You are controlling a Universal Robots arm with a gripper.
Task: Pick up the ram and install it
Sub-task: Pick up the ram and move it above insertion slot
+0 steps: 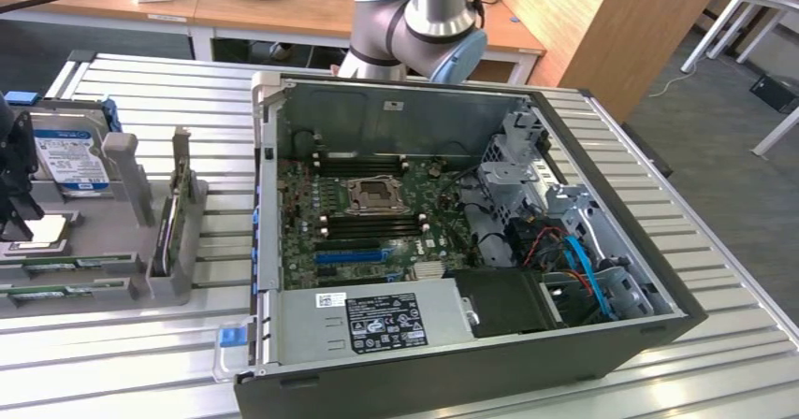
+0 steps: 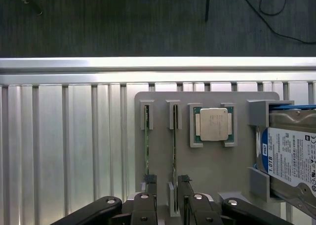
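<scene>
The ram [image 2: 174, 151] is a long, thin green board standing on its long edge, so the wrist view sees it mostly as a narrow green line with a paler edge. It sits in a slot of a gray holder tray [image 2: 207, 170], with one end held in a small gray bracket and the other end between the fingers of the gripper [image 2: 167, 181]. Its long axis runs straight from that bracket toward the gripper. In the exterior view the ram [image 1: 50, 267] lies at the lower left of the frame, running roughly left to right.

The jaws stand wide apart, one black finger on each side of the stick, and they are not closed on it.

A second ram stick [image 2: 146, 146] stands parallel in the next slot, just beside one finger. On the other side of the ram, a square processor chip [image 2: 214, 124] rests flat in its own bracket. Past it, a hard drive [image 2: 291, 156] with a blue and white label is propped in the tray.

The tray rests on a slatted metal table [image 1: 150, 363]. In the exterior view an open computer case [image 1: 624, 344] fills the middle of the frame. Inside it are the motherboard [image 1: 425, 204] and, near the bottom, a silver power supply [image 1: 374, 321]. The robot arm [image 1: 418, 26] rises at the top centre.
</scene>
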